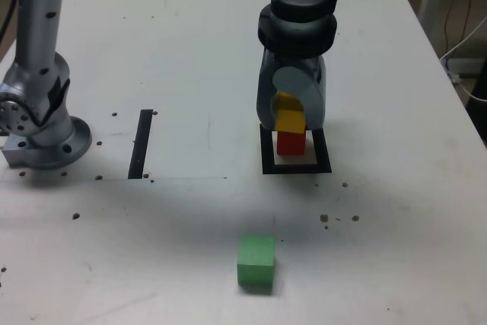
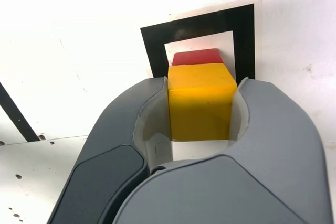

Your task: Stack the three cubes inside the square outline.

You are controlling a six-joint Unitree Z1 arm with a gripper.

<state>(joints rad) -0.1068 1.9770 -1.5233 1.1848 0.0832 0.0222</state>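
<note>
- Pale worktop [image 1: 183, 36], green block [image 1: 256, 262] waiting outside the black square [image 1: 323, 151].
- Claw [image 2: 202, 81] open about one block wide around the yellow block [image 2: 202, 103], over the red block [image 1: 291, 144] inside; can't tell whether it's gripping.
- Second layer, I'd say: release cleanly, then fetch green.
</note>
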